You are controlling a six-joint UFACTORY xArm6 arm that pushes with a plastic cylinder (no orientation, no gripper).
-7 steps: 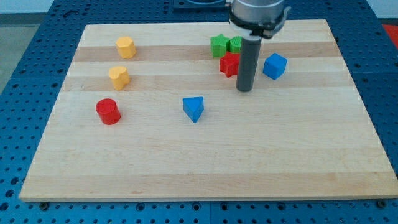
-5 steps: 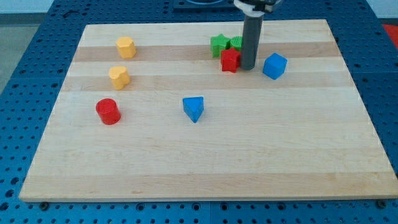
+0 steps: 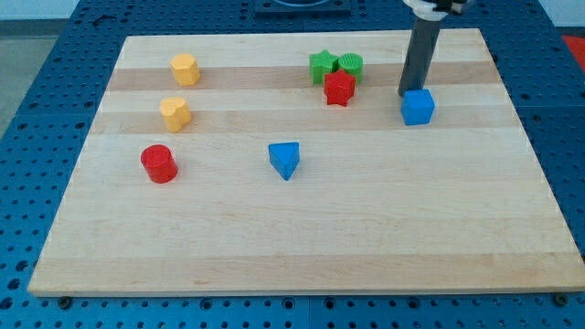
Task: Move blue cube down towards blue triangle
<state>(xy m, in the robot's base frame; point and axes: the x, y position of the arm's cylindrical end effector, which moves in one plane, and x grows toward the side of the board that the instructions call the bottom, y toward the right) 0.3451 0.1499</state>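
Observation:
The blue cube (image 3: pixel 418 107) sits at the view's right, in the upper half of the wooden board (image 3: pixel 302 228). My tip (image 3: pixel 409 94) is right at its upper-left edge, touching it or nearly so. The blue triangle (image 3: pixel 285 159) lies near the board's middle, well to the left of and below the cube.
A red star (image 3: pixel 339 88), a green star (image 3: pixel 322 65) and a green round block (image 3: pixel 350 64) cluster left of my tip. Two yellow blocks (image 3: pixel 184 68) (image 3: pixel 175 112) and a red cylinder (image 3: pixel 158 164) stand at the view's left.
My tip has moved from beside the red star up and right to behind the blue cube. The cube has shifted slightly down and right and turned.

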